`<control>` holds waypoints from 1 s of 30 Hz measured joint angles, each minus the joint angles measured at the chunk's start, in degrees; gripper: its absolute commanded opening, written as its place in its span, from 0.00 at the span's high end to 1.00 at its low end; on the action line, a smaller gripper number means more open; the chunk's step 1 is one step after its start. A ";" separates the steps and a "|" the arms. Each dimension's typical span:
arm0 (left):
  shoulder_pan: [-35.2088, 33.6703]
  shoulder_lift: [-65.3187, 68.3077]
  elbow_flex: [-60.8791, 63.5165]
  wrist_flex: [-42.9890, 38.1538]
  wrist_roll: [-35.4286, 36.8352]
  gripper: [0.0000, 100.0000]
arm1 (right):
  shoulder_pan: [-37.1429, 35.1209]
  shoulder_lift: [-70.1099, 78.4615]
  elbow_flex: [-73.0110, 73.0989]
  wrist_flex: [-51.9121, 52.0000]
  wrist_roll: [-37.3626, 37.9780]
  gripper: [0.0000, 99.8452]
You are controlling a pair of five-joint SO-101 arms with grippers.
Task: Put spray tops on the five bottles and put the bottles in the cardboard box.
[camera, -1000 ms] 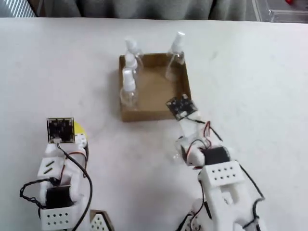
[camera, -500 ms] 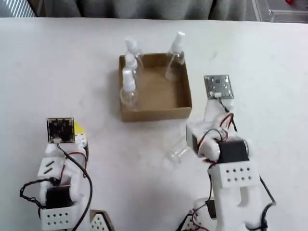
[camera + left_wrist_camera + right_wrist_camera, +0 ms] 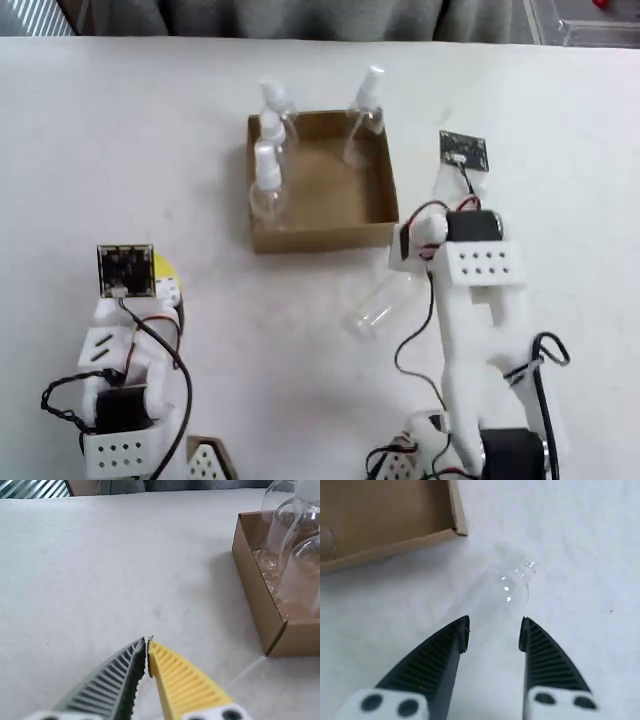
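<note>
Right claw (image 3: 493, 630) hangs open and empty over the clear bottle (image 3: 507, 587) lying just outside the box (image 3: 320, 238), presumably to grasp it; left claw (image 3: 148, 645), pressed together, holds nothing.

I see open floor in the cardboard box (image 3: 320, 238) at centre and near right; upright bottles (image 3: 268, 170) line its left wall; another bottle (image 3: 365, 115) fills the far right corner; a lying bottle (image 3: 375, 305) blocks the surface (image 3: 150, 130) off the near right corner.

Bottles (image 3: 268, 185) in box (image 3: 320, 238); loose bottle (image 3: 375, 300) before box
</note>
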 measured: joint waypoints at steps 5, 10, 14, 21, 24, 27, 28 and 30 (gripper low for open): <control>0.00 0.00 0.00 0.00 0.00 0.98 | -0.09 7.03 -2.37 0.79 -3.08 0.84; 0.00 0.00 0.00 0.00 0.00 0.98 | 0.00 11.87 -4.22 0.79 -6.95 0.72; 0.00 0.00 0.00 0.00 0.00 0.98 | 0.00 14.86 -4.84 0.62 -11.87 0.64; 0.00 0.00 0.00 0.00 0.00 0.98 | -0.09 16.44 -4.92 -5.63 -15.21 0.73; 0.00 0.00 0.00 0.00 0.00 0.98 | -0.09 16.44 -4.92 -8.09 -16.97 0.71; 0.00 0.00 0.00 0.00 0.00 0.98 | -0.18 16.44 -4.92 -8.62 -17.76 0.68; 0.00 0.00 0.00 0.00 0.00 0.98 | -0.18 16.44 -4.66 -8.79 -17.85 0.68; 0.00 0.00 0.00 0.00 0.00 0.98 | -0.53 16.44 -3.25 -9.41 -17.85 0.68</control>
